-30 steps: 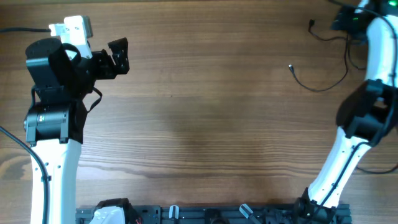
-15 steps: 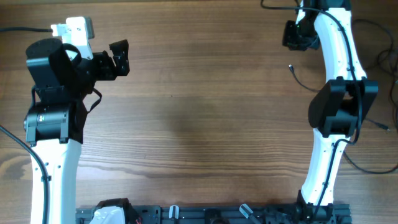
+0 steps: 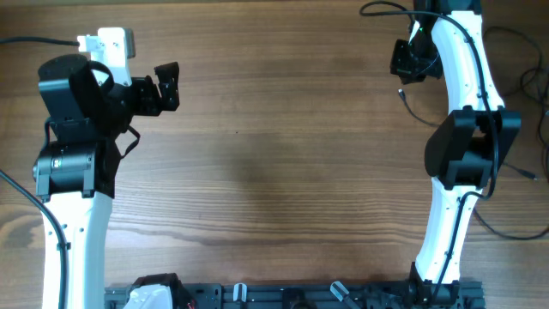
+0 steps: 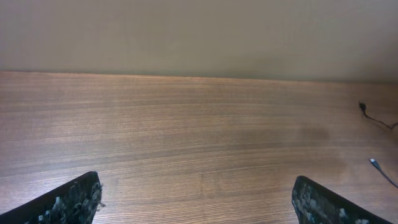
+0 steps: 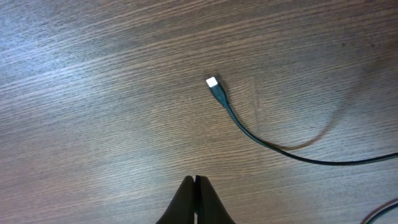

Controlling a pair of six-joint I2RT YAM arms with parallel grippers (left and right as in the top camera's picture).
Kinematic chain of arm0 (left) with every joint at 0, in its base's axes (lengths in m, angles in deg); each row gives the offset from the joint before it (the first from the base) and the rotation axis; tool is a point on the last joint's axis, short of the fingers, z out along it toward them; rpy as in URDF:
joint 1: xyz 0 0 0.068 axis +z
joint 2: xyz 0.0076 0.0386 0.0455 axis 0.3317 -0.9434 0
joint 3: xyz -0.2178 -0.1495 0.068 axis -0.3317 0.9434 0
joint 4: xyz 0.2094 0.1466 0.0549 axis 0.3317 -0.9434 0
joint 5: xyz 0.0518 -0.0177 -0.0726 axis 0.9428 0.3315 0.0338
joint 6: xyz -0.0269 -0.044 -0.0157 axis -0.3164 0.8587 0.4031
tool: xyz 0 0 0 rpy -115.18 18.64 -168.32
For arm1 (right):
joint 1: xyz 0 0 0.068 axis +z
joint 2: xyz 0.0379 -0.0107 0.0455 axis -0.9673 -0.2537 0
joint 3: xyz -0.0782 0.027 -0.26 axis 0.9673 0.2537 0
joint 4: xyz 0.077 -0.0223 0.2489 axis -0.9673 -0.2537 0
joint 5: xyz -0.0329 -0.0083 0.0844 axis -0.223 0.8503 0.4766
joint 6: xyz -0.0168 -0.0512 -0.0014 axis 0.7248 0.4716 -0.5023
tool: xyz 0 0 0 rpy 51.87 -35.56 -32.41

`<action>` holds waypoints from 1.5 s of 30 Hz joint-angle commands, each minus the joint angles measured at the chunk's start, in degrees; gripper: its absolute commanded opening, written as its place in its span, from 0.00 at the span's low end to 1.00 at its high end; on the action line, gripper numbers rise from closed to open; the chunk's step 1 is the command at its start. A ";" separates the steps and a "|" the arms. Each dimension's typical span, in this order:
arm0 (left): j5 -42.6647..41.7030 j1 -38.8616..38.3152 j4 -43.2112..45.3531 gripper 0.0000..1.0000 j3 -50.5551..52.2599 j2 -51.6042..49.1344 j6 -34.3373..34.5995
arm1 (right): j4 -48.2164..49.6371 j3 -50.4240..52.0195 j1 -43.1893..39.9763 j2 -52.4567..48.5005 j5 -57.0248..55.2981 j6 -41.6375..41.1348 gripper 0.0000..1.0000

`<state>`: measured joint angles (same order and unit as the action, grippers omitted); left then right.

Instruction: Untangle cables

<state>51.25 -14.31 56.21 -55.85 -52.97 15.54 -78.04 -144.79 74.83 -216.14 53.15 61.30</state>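
Ahead of right gripper [image 5: 196, 188] (jaws pinched together, empty): thin black cable [image 5: 249, 134], white-tipped plug, axis diagonal, trailing right; left gripper [image 4: 198, 202] spread wide, well apart.

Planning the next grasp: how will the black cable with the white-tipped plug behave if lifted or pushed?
Probably floppy: the black cable lies in a loose curve flat on the table, so it should droop from one grip point. Likely light; a push would probably bend it locally rather than shift it whole. The white-tipped plug looks rigid and may dangle.
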 commanded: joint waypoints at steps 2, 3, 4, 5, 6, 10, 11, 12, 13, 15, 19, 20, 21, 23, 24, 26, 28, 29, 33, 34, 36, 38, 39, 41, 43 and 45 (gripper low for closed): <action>-0.87 0.33 0.07 1.00 0.20 0.90 -1.33 | 0.59 -0.04 -0.13 1.40 -1.81 4.17 0.05; -0.87 0.33 0.07 1.00 0.20 0.90 -1.33 | 0.90 0.09 -0.13 1.40 -1.36 5.55 0.05; -0.85 0.33 0.07 1.00 0.20 0.90 -1.36 | 1.25 0.24 -0.13 1.40 -1.36 5.88 0.06; -0.85 0.33 0.07 1.00 0.20 0.90 -1.42 | 1.97 0.61 -0.11 1.40 -1.07 6.69 0.07; -0.83 0.33 0.07 1.00 0.20 0.87 -1.53 | 2.32 0.83 -0.09 1.40 -0.96 7.19 0.08; 0.02 0.33 0.11 1.00 0.20 0.87 -1.53 | 3.67 1.95 -0.15 1.40 -1.01 8.57 0.11; 0.02 0.33 0.17 1.00 0.20 0.87 -1.53 | 4.04 1.97 -0.20 1.40 -1.01 8.66 0.11; 0.02 0.33 0.17 1.00 0.20 0.87 -1.53 | 4.68 2.12 -0.20 1.40 -1.03 8.66 0.11; 0.02 0.33 0.17 1.00 0.20 0.87 -1.53 | 5.33 2.45 -0.20 1.40 -1.20 8.70 0.12; 0.02 0.33 0.13 1.00 0.20 0.87 -1.53 | 6.34 3.13 -0.17 1.40 -2.08 9.05 0.12; 0.02 0.33 0.15 1.00 0.20 0.83 -2.03 | 7.65 5.07 -0.07 1.40 -2.03 9.75 0.12; 0.02 0.33 0.13 1.00 0.20 0.83 -2.49 | 7.78 5.44 -0.04 1.40 -2.05 9.75 0.12; 0.02 0.33 0.13 1.00 0.20 0.83 -2.84 | 7.85 5.60 0.04 1.42 -2.03 9.73 0.12; 0.02 0.33 0.13 1.00 0.20 0.83 -2.84 | 7.76 5.60 0.48 1.51 -2.10 9.68 0.11; 0.02 0.33 0.13 1.00 0.20 0.83 -2.84 | 7.65 5.60 0.70 1.60 -2.27 9.53 0.11; 0.02 0.33 0.15 1.00 0.20 0.83 -2.86 | 7.45 5.60 1.14 1.92 -2.60 9.51 0.11; 0.46 0.33 0.13 1.00 0.20 0.83 -3.02 | 7.15 5.60 1.53 2.43 -2.71 9.53 0.11; 0.96 0.33 0.15 1.00 0.20 0.83 -3.02 | 6.88 5.60 1.64 2.69 -2.75 9.46 0.11; 1.95 0.33 0.39 1.00 0.20 0.83 -3.02 | 8.66 5.60 1.75 3.61 -4.68 8.07 0.11; 1.95 0.33 0.59 1.00 0.20 0.83 -3.02 | 9.84 5.60 1.75 3.80 -4.66 8.09 0.11; 1.95 0.33 0.79 1.00 0.20 0.83 -2.99 | 13.79 5.60 1.92 4.09 -4.63 8.02 0.11; 1.95 0.31 0.79 1.00 0.20 0.83 -3.02 | 18.75 5.57 2.14 4.09 -4.70 8.07 0.12; 1.95 0.31 0.76 1.00 0.20 0.83 -3.02 | 22.01 5.57 2.21 4.09 -5.11 8.09 0.14; 1.95 0.31 0.70 1.00 0.20 0.83 -3.02 | 28.52 5.57 2.23 4.09 -5.14 8.44 0.16; 1.95 0.31 0.70 1.00 0.20 0.83 -2.99 | 34.01 5.57 2.25 4.09 -5.20 8.90 0.23; 1.95 0.31 0.79 1.00 0.20 0.83 -2.99 | 38.93 5.57 2.23 4.09 -7.50 11.93 0.34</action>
<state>52.82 -14.31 56.76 -55.85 -52.97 13.61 -42.32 -139.15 76.67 -214.83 48.94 70.28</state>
